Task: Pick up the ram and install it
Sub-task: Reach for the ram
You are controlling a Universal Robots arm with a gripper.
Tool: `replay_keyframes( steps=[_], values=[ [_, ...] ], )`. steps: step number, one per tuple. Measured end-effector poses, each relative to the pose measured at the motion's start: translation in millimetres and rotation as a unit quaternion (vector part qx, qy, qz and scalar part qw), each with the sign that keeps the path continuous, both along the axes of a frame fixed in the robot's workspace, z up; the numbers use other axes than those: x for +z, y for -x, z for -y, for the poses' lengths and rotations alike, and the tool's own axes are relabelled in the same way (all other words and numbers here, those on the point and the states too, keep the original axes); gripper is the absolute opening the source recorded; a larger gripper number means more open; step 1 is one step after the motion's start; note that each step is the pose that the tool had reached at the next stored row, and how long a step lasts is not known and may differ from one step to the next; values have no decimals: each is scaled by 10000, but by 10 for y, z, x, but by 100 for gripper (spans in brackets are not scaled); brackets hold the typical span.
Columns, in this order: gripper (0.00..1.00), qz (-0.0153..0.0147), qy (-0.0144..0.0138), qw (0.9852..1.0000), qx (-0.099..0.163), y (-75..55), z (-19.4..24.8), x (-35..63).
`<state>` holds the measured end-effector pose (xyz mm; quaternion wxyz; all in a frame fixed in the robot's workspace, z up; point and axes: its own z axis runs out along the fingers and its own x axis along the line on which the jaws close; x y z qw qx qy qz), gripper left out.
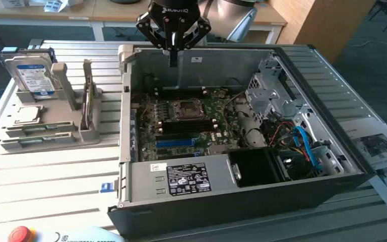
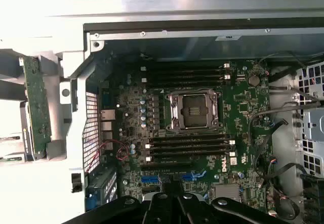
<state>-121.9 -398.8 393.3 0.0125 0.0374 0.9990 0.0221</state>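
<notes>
Above rear wall of open computer case (image 1: 247, 204), claw (image 1: 173, 59) hangs clenched, apparently empty. Ram (image 1: 88, 93) stands on edge in grey stand (image 1: 89, 132) on bench (image 1: 46, 171), just outside case on exterior view's left, well apart from claw; upright slot likely keeps its top edge free for pinching. Case lies on its side, so motherboard (image 1: 193, 121) faces up and black memory slots (image 2: 187, 145) can take stick from above. Ram not yet picked
</notes>
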Motion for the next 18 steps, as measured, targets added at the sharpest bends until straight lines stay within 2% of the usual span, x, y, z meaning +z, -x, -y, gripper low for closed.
replay_keyframes(
  steps=[13,18],
  values=[
    [10,1,0,10000,0,4,0,0],
    [10,0,0,10000,0,101,0,-3]
  ],
)
